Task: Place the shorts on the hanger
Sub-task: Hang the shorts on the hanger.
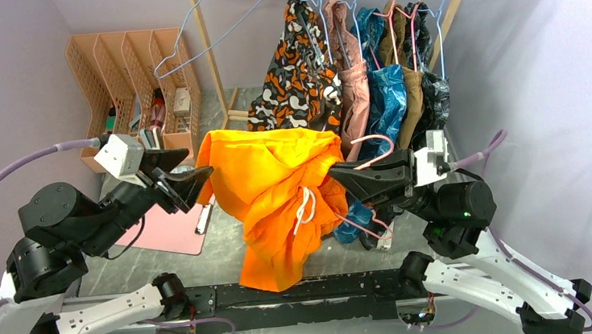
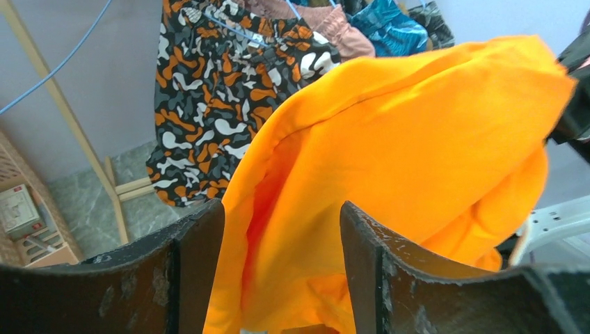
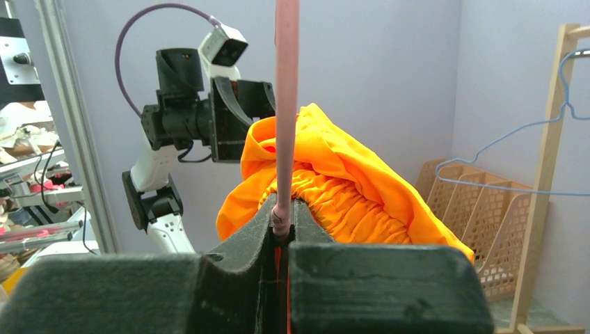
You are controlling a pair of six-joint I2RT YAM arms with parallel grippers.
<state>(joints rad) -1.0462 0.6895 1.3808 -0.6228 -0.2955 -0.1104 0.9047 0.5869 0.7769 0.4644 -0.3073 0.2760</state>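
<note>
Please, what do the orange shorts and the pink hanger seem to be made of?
The shorts: thin woven fabric, perhaps light cotton or a synthetic, with a matte finish. It hangs in soft creases and gathers at the waist. The hanger: thin wire, probably metal under a smooth pink coating. The rod is slim, even and slightly glossy.

No readable text, labels or brands (organizer [image 1: 133, 76] contents perhaps too blurred).
</note>
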